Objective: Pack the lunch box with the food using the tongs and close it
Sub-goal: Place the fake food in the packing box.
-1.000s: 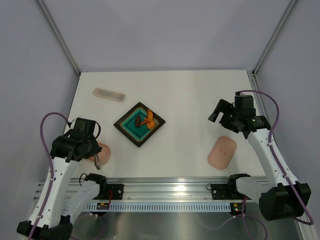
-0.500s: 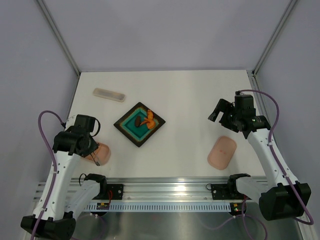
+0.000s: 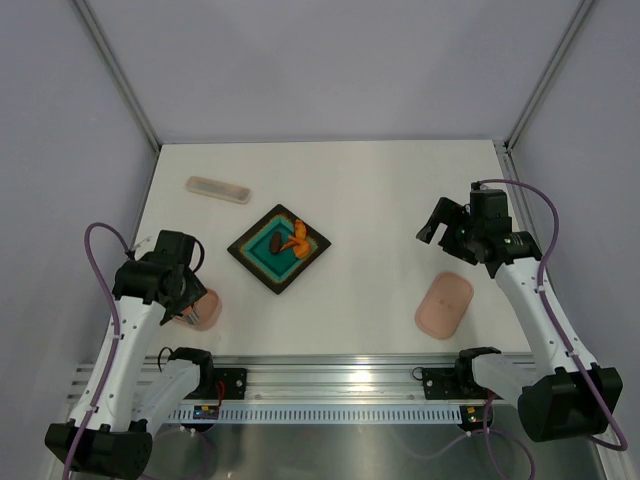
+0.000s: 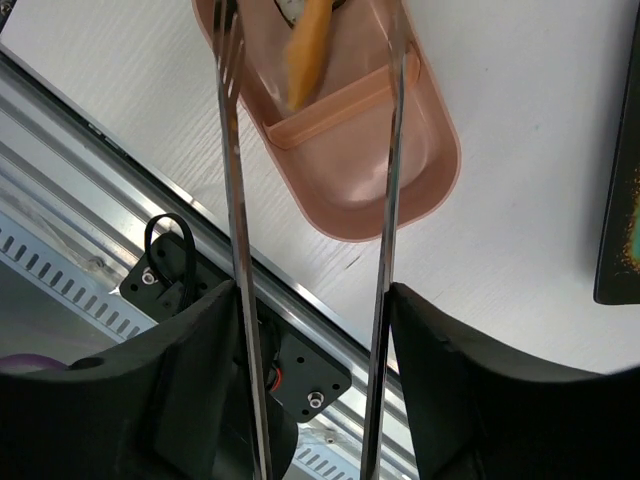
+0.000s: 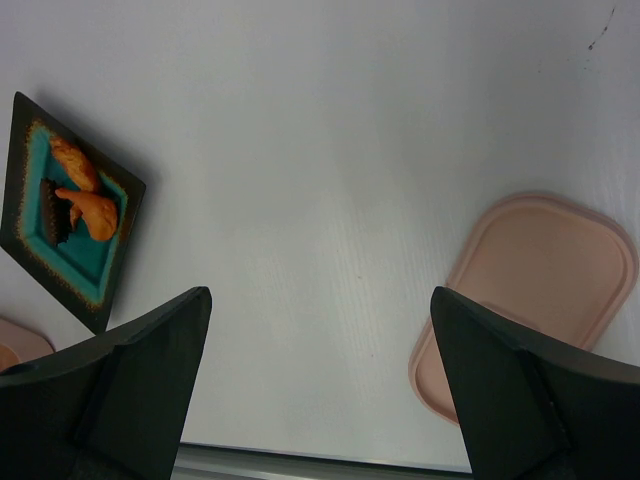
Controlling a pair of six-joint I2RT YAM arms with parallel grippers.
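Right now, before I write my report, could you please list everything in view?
salmon-pink oval lunch box: one, near left, open
orange food piece: one, inside lunch box
slim silver metal tongs: one, over lunch box
pink oval lid: one, near right
dark square tray, teal centre: one, middle
orange shrimp-like pieces: two, on tray
dark brown lump: one, on tray
pale translucent long case: one, far left
left gripper: black, holds tongs
right gripper: black, open, empty

No legible text, label, brand or number in any view (rail (image 3: 340, 372) fittings too small to make out)
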